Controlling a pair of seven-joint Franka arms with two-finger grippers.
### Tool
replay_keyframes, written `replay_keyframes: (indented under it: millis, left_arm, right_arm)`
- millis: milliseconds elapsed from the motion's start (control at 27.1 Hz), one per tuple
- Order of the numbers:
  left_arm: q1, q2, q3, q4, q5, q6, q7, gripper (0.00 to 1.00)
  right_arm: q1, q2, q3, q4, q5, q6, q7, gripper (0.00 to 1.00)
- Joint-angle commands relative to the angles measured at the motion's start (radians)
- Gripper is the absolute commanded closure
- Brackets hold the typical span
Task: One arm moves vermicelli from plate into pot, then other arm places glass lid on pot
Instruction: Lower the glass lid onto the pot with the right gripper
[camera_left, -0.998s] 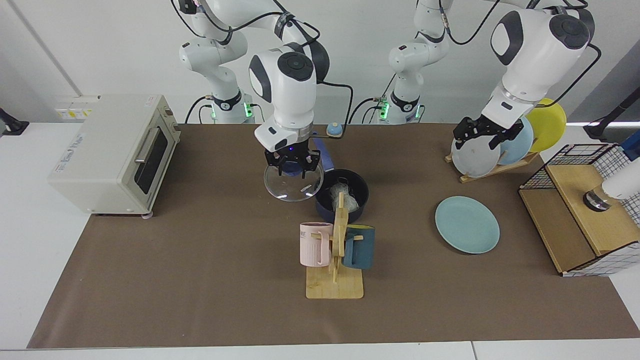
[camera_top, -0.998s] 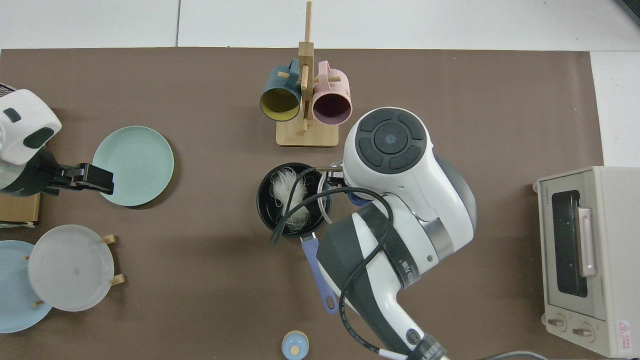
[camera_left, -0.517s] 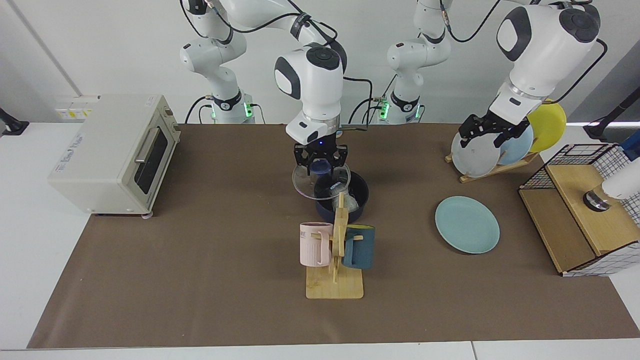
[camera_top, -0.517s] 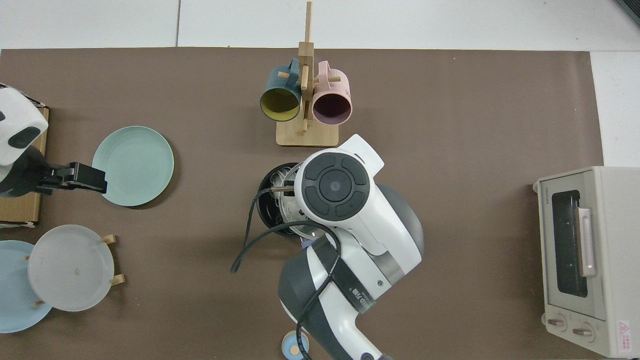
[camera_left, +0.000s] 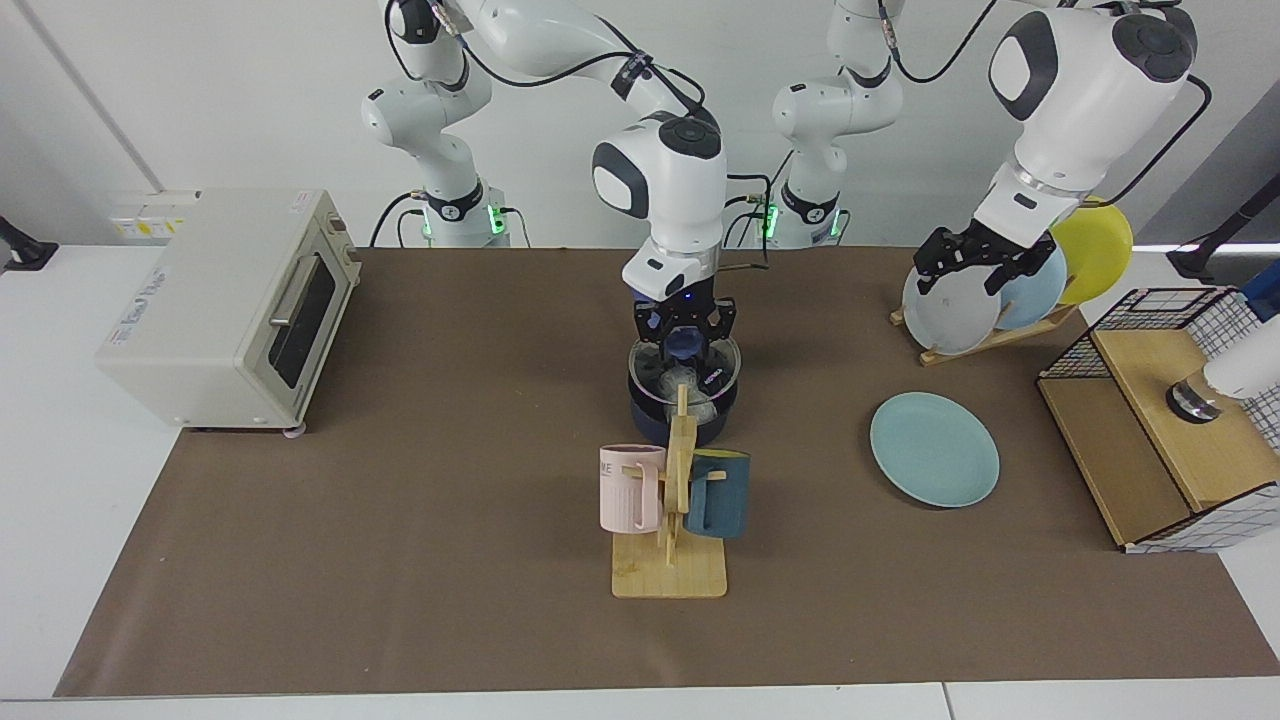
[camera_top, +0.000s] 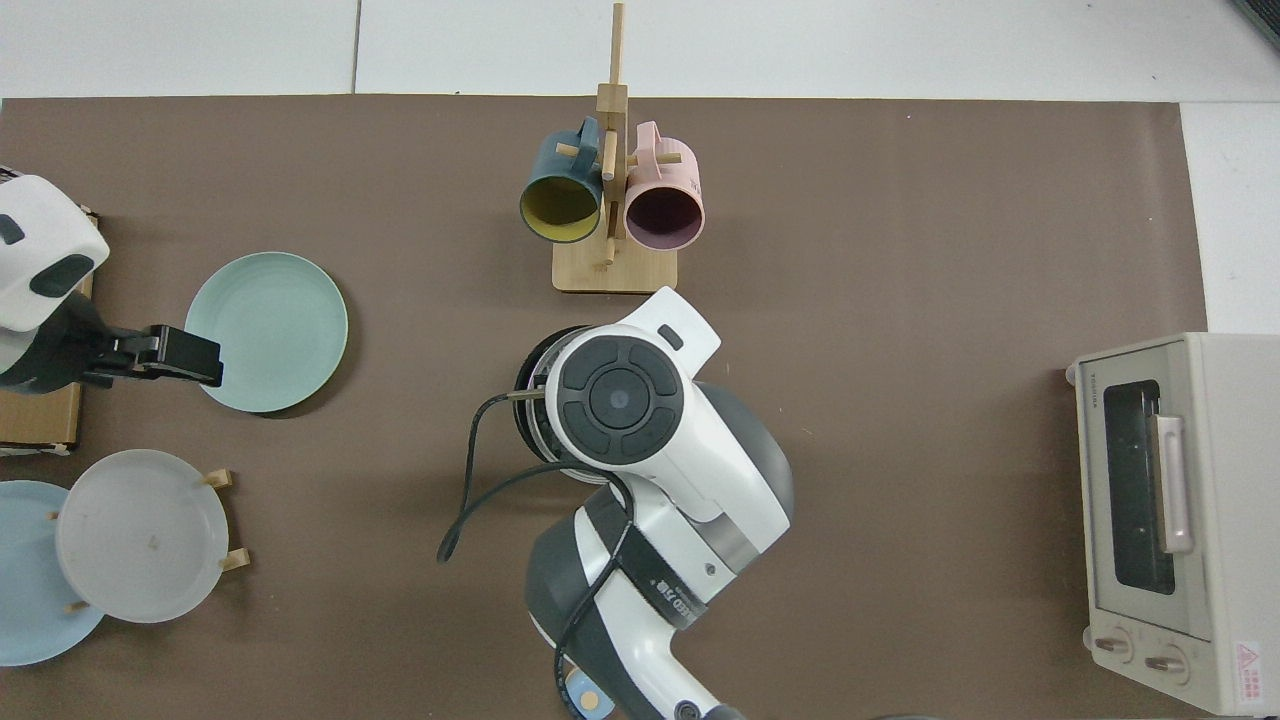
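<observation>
Your right tool (camera_left: 685, 335) has carried the glass lid (camera_left: 685, 368) sideways onto the pot (camera_left: 683, 418); it is closed on the blue knob. The lid now sits level directly below the tool, over the rim, with the vermicelli (camera_left: 700, 405) under the glass. Judged: placement nearly done; release remains. The mug rack (camera_left: 672, 500) stands just in front of the tool, partly hiding the pot. The empty plate (camera_left: 934, 449) lies well off to the side. Your left tool (camera_left: 968, 262) waits near the plate rack (camera_left: 985, 330), fingers apart, holding nothing.
</observation>
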Motion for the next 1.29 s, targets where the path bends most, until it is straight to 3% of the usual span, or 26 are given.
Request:
replay_keyframes:
  millis: [0,148,591,1035,1257]
  left_arm:
    - [-0.023,-0.019,0.037,-0.014,-0.008,0.021,0.018,0.00]
    - [-0.027,-0.019,0.028,-0.011,-0.006,0.018,0.008,0.00]
    - [-0.018,-0.017,0.032,0.014,-0.006,0.012,0.006,0.00]
    - [-0.020,-0.019,0.023,0.015,-0.006,0.012,0.006,0.00]
    - [-0.020,-0.019,0.023,0.015,-0.006,0.012,0.006,0.00]
  right_arm:
    - [0.007,0.012,-0.002,0.008,0.003,0.015,0.016,1.00]
    - [0.030,0.026,-0.002,0.008,-0.002,0.015,0.005,1.00]
    - [-0.019,0.043,-0.004,0.026,-0.013,0.006,-0.151,1.00]
    - [-0.022,0.056,-0.004,0.032,0.007,0.029,-0.153,1.00]
    - [-0.022,0.133,-0.004,0.170,0.003,-0.052,-0.155,1.00]
